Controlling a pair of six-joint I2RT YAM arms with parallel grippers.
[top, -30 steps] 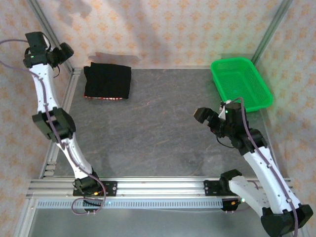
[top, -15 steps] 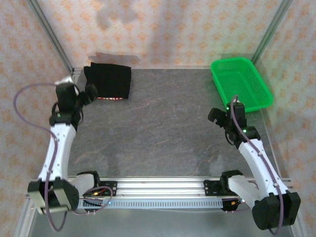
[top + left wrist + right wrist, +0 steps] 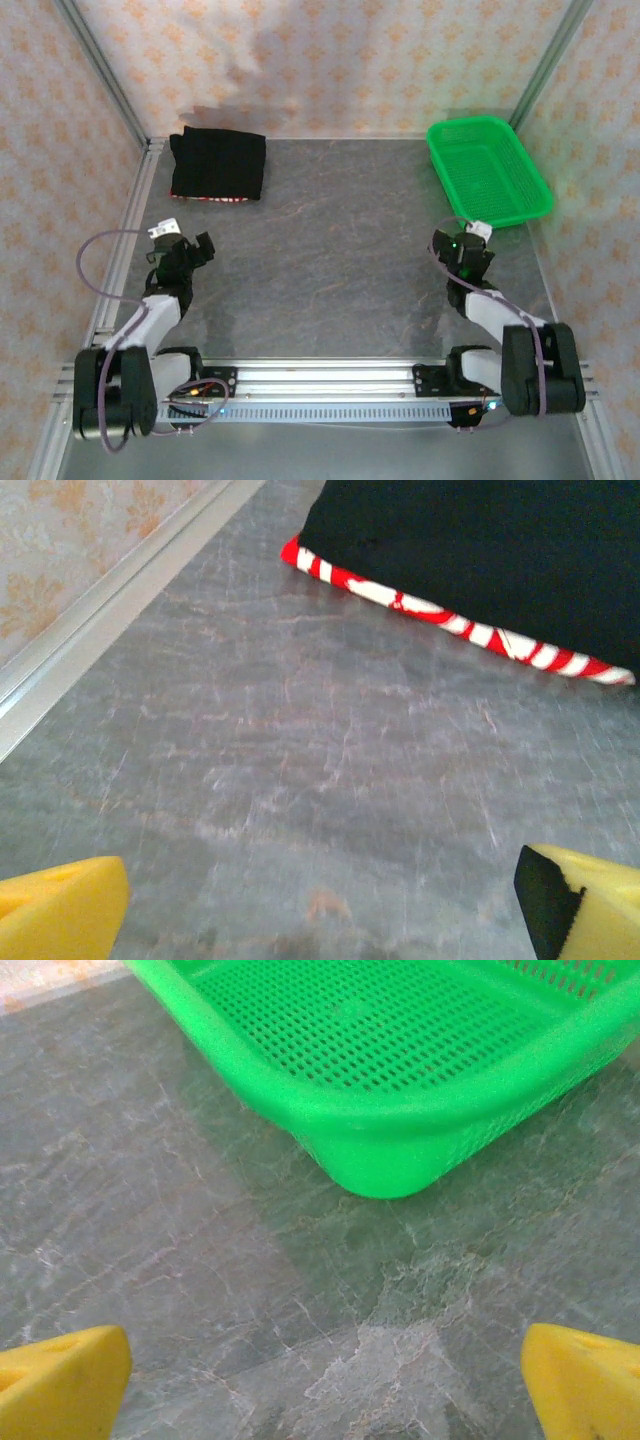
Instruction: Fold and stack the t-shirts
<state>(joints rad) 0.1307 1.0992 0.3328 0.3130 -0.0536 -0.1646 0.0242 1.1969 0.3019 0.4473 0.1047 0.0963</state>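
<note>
Lying folded at the upper left of the table (image 3: 330,250), the black shirt (image 3: 218,163) covers the red shirt (image 3: 450,620), whose red-and-white edge peeks out beneath; the green basket (image 3: 488,170) sits upper right; the left fingers (image 3: 60,912) and right fingers (image 3: 60,1380) gape wide, holding nothing, above bare table.

Left arm (image 3: 150,315) and right arm (image 3: 490,308) have folded back low.

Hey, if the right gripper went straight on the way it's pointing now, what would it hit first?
Probably the green basket: its near rounded corner sits straight ahead of the open right gripper, with bare table between, though depth is unclear.
</note>
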